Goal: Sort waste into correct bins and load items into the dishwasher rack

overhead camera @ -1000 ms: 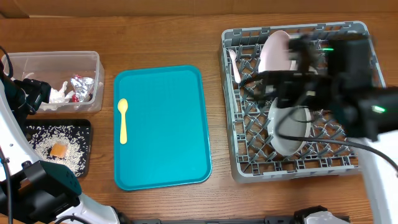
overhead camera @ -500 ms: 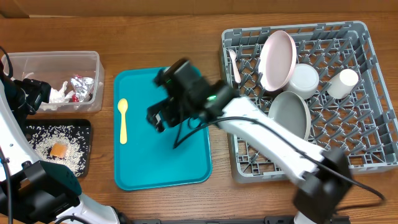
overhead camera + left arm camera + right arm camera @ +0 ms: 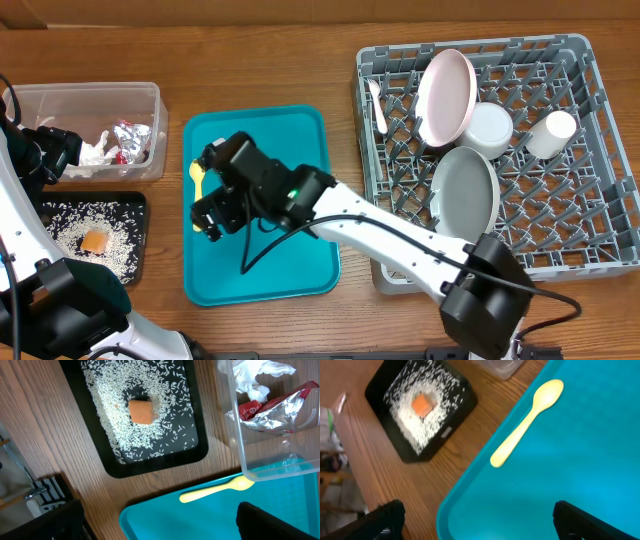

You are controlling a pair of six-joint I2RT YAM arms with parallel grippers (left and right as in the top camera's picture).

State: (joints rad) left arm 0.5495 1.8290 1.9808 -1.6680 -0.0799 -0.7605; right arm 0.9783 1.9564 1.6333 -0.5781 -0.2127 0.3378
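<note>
Since half a second earlier, the right arm has swung further left across the teal tray (image 3: 290, 150), and its right pincer (image 3: 479, 506) now hangs over the tray's left edge, above the pale yellow spoon (image 3: 527, 422). The jaws stand wide apart and grasp nothing. In the right wrist view the spoon lies loose on the tray, apart from both fingers. The left pincer (image 3: 157, 507) is likewise spread wide and empty, stationed above the gap between the two bins at the left of the surface (image 3: 250, 60).

The clear tub (image 3: 85, 95) holds the crumpled white napkin (image 3: 97, 150) and a red-and-silver foil wrapper (image 3: 130, 140). Just below it in the overhead view, the black tray (image 3: 137, 205) carries scattered rice grains (image 3: 115, 240) with the orange cube (image 3: 95, 241) in the middle.

The grey dishwasher rack (image 3: 590, 230) sits at the right. It holds the pink plate (image 3: 445, 95) and the grey-green plate (image 3: 463, 195), both leaning among the pegs, and the white bowl (image 3: 490, 130) and the small white cup (image 3: 553, 133) beside them. A pinkish piece of cutlery (image 3: 377, 105) lies near its left wall.
</note>
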